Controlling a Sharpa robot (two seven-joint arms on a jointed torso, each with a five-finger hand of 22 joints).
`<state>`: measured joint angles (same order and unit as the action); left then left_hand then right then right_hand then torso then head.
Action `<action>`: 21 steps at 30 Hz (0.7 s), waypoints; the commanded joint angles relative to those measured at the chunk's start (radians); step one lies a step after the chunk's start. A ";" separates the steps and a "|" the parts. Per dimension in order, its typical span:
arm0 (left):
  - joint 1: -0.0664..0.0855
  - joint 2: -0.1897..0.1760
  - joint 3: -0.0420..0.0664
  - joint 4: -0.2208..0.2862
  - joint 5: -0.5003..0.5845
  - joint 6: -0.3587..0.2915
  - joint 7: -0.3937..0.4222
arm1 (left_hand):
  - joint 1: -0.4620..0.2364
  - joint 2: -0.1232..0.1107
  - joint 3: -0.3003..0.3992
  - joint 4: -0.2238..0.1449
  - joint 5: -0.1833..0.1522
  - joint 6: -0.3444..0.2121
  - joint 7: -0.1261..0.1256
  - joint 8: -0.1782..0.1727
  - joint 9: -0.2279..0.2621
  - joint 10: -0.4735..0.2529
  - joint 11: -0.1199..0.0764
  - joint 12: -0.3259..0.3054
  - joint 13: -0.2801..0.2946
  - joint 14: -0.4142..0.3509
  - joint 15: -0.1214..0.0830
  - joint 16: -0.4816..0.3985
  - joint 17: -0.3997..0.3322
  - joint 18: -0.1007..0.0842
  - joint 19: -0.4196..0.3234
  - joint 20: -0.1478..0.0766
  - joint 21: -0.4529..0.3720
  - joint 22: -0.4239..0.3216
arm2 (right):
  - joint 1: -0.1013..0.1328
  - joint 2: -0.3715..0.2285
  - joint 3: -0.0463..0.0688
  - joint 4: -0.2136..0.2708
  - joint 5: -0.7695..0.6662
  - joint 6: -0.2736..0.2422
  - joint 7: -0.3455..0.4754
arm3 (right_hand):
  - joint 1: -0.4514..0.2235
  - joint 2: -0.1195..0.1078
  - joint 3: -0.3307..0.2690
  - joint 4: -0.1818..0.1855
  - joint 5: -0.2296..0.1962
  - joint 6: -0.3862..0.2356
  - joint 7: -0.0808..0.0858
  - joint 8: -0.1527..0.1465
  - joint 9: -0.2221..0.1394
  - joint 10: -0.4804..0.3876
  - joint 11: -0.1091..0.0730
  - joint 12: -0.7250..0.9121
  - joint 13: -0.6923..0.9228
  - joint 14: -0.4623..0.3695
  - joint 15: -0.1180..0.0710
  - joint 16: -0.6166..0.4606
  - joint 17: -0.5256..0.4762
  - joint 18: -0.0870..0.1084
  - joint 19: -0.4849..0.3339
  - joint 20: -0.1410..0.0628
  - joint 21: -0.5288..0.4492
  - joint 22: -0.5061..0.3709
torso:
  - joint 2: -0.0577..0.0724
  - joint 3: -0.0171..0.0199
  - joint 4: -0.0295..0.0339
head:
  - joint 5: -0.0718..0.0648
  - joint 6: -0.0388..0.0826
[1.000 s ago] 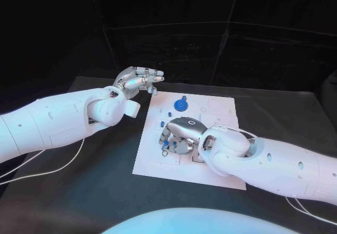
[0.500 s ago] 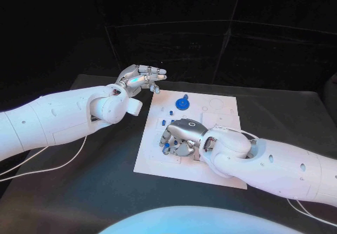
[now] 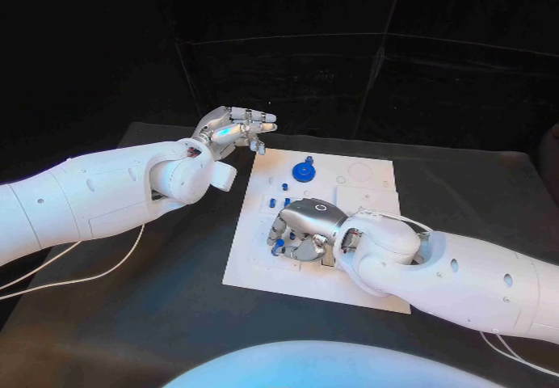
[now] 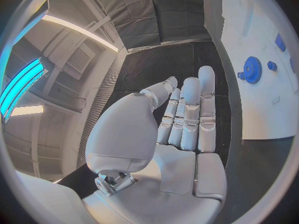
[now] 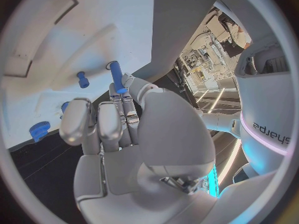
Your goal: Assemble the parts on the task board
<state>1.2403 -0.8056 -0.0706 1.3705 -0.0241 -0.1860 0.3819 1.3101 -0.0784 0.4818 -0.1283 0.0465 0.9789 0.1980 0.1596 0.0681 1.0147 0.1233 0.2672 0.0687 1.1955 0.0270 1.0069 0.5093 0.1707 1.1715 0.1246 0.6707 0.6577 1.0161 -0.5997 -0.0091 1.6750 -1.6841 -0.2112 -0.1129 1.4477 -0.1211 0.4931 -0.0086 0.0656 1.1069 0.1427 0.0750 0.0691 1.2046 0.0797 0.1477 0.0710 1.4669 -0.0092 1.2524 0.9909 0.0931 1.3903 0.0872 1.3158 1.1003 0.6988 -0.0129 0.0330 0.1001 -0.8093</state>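
Fingers of the right hand curl downward over the middle of the white board, with the back of the hand turned up toward the head camera. In the right wrist view the fingertips are bunched close together around the end of a long blue peg, which sticks out beyond them over the board; whether they actually clamp it or only touch it cannot be told. A short blue peg stands on the board just beside the long one, and a small blue toothed wheel sits near the board's edge.

On the left, the left hand is raised above the dark table, off the far left corner of the board. Its fingers lie side by side, pressed together and slightly bent, with nothing in them and the thumb held a little apart.

Toward the far end of the board sits a large blue gear, lying flat, with a small blue knob just beyond it. Three small blue pieces stand between the gear and the right hand, and another blue piece shows at the near left side of the right hand's fingers.
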 commanded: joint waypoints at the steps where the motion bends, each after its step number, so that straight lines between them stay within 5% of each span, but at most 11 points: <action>1: 0.002 0.001 0.001 0.000 0.003 0.012 0.003 | 0.008 0.004 0.001 -0.006 0.005 -0.008 -0.001 0.006 0.000 -0.005 0.001 0.005 -0.001 -0.008 0.003 -0.002 -0.001 0.012 -0.007 0.000 -0.005 -0.001 | 0.001 0.007 0.000 -0.005 -0.037 0.009 -0.009 | 0.008 -0.002 0.007 -0.002 0.003 0.000 0.006 -0.006 -0.001 0.013 -0.008 0.003 0.001 0.015 -0.007 0.005 0.001 -0.002 0.002 -0.002 0.003 0.000 | 0.001 -0.0001 0.0008 | -0.001 -0.001; 18: 0.002 0.000 0.001 0.001 0.003 0.012 0.002 | 0.007 0.005 0.000 -0.006 0.005 -0.009 0.000 0.007 0.000 -0.007 0.002 0.006 -0.001 -0.009 0.003 -0.001 -0.002 0.012 -0.008 0.000 -0.005 -0.001 | -0.005 0.023 -0.001 -0.017 -0.108 0.033 -0.028 | 0.008 -0.003 0.008 -0.005 0.005 0.001 0.006 -0.006 -0.001 0.014 -0.008 0.003 0.001 0.015 -0.006 0.006 0.002 -0.003 0.002 -0.002 0.004 0.002 | 0.000 -0.0002 0.0009 | -0.002 -0.002; 21: 0.002 -0.001 0.001 0.001 0.003 0.012 0.002 | 0.007 0.005 0.000 -0.006 0.005 -0.009 0.000 0.007 0.000 -0.007 0.002 0.006 -0.001 -0.009 0.003 -0.001 -0.002 0.012 -0.008 0.000 -0.005 -0.001 | -0.005 0.022 -0.009 -0.013 -0.116 0.045 -0.026 | 0.007 -0.006 0.008 -0.007 0.006 0.000 0.006 -0.007 -0.001 0.014 -0.008 0.002 0.002 0.015 -0.006 0.006 0.001 -0.002 0.002 -0.002 0.004 0.001 | 0.000 -0.0004 0.0007 | -0.002 -0.002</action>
<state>1.2403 -0.8060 -0.0707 1.3703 -0.0241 -0.1848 0.3812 1.3102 -0.0784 0.4818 -0.1283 0.0465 0.9789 0.1980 0.1596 0.0681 1.0147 0.1232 0.2672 0.0687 1.1919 0.0306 1.0070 0.5080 0.1699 1.1715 0.1246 0.6707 0.6577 1.0117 -0.5767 -0.0145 1.6615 -1.7638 -0.1937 -0.1301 1.4460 -0.1228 0.4977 -0.0132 0.0643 1.1069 0.1427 0.0750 0.0692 1.2046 0.0797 0.1469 0.0709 1.4669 -0.0092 1.2524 0.9921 0.0930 1.3903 0.0872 1.3158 1.1010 0.6990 -0.0134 0.0334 0.0983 -0.8117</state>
